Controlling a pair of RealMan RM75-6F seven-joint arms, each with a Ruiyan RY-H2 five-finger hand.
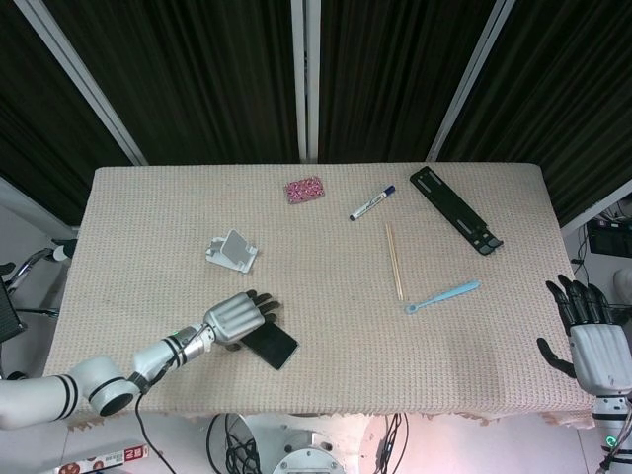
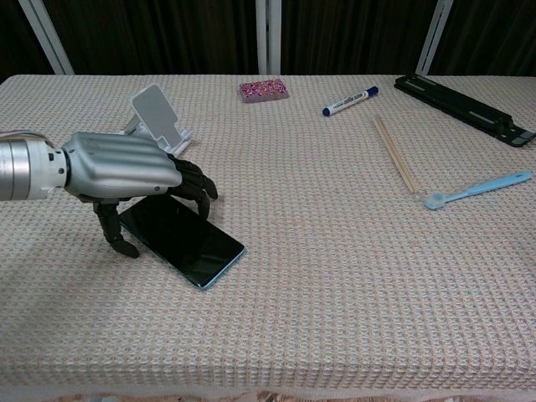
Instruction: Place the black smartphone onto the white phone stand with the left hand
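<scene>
Left hand (image 2: pixel 126 172): positioned over the far end of the black smartphone (image 2: pixel 184 239), palm down, fingers curled over the far long edge and thumb at the near edge. Whether the fingers actually clamp the phone cannot be told from either view. The smartphone lies flat on the table (image 2: pixel 335 318), screen up, in the near left area; its free end points toward the near edge (diagonal orientation in the chest view).

Right hand (image 1: pixel 591 341): off the table at the near right corner, fingers spread and pointing up, holding nothing.

White phone stand (image 2: pixel 157 117): just beyond the left hand, upright on the cloth, apart from the phone.

Mid-table, right side: blue toothbrush (image 2: pixel 477 190), with a pair of wooden chopsticks (image 2: pixel 395 155) lying beside it, head of the brush near the chopstick tips.

Far zone: blue-capped marker (image 2: pixel 350 100) near centre; pink patterned card (image 2: pixel 264 90) to its left; black folding stand (image 2: pixel 465 109) lying flat at the far right.
</scene>
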